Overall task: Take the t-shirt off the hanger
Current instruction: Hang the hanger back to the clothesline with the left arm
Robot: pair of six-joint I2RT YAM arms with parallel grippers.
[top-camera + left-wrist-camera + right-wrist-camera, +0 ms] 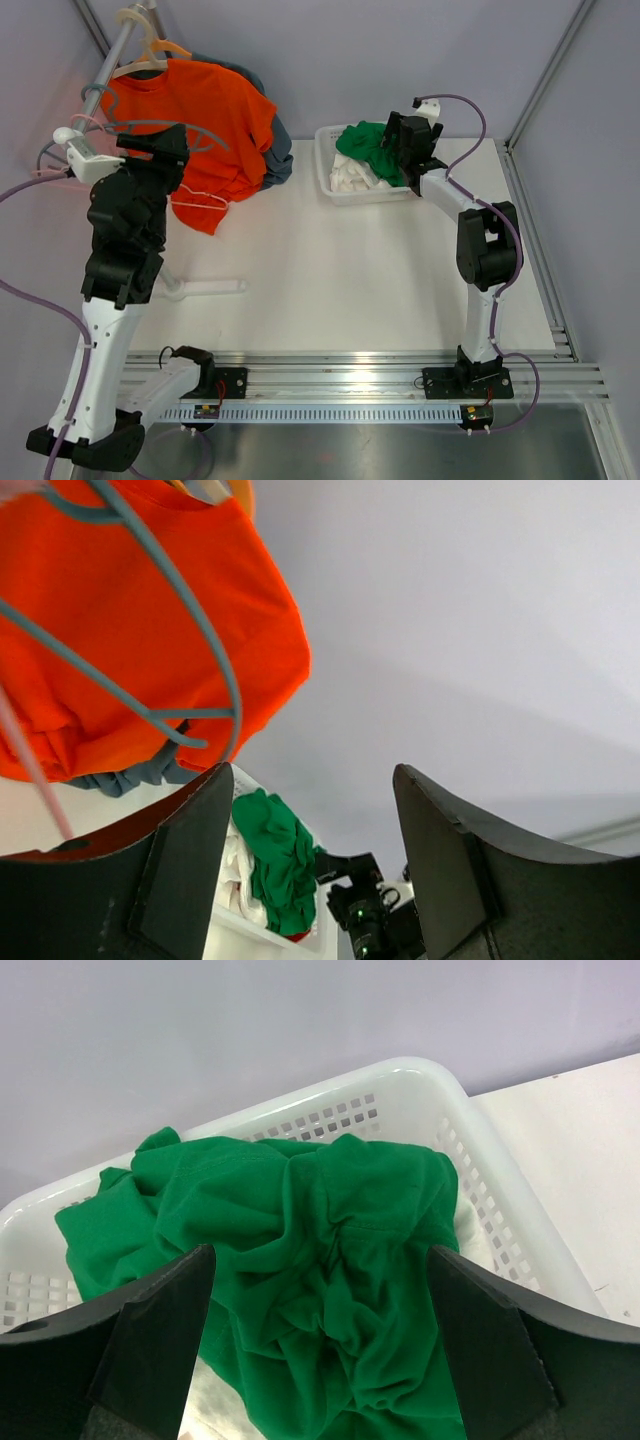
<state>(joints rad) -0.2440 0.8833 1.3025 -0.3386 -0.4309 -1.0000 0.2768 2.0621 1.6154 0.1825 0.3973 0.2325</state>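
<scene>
An orange t-shirt hangs on a beige hanger from the rail at the back left. It fills the upper left of the left wrist view. A bare grey wire hanger hangs in front of it. My left gripper is raised beside this hanger, open, with nothing between its fingers. My right gripper hovers open just above a crumpled green t-shirt lying in the white basket.
A blue-grey garment hangs behind the orange t-shirt. The rail slants along the left wall, and its white foot lies on the table. The basket also holds white cloth under the green t-shirt.
</scene>
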